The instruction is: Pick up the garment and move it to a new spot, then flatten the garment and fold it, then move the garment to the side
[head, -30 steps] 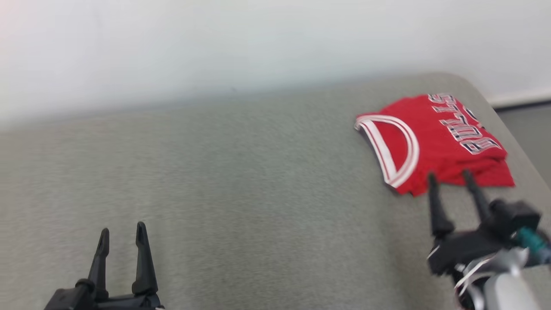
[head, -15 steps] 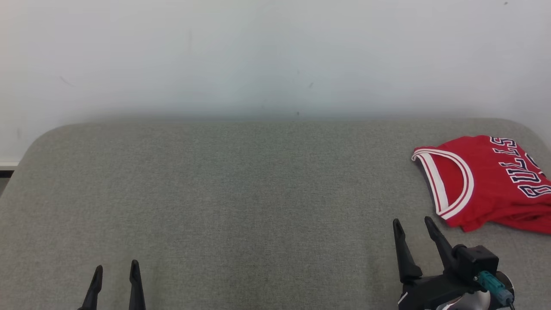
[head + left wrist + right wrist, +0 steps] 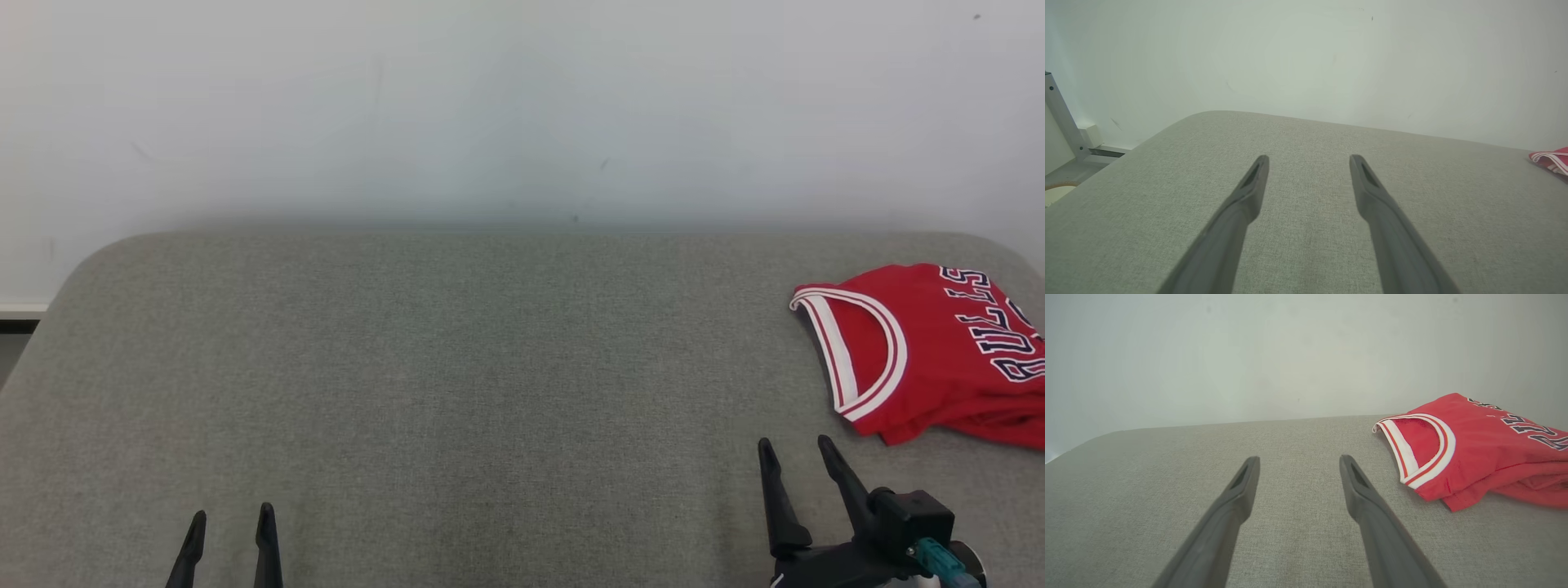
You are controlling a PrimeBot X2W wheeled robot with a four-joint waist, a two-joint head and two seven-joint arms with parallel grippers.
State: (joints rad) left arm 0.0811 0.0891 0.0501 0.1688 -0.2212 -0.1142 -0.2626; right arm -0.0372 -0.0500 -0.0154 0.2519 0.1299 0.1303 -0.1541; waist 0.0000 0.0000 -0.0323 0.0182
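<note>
The garment (image 3: 939,359) is cut off by the head view's right edge, its lettering left incomplete. The left hand (image 3: 231,521) is cropped below its fingertips, the right hand (image 3: 796,447) at its base.

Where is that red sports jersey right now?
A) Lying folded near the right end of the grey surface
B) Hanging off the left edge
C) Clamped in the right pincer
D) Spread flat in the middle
A: the red jersey lies folded near the right end of the grey padded surface, just beyond the open right pincer, which does not touch it.
</note>
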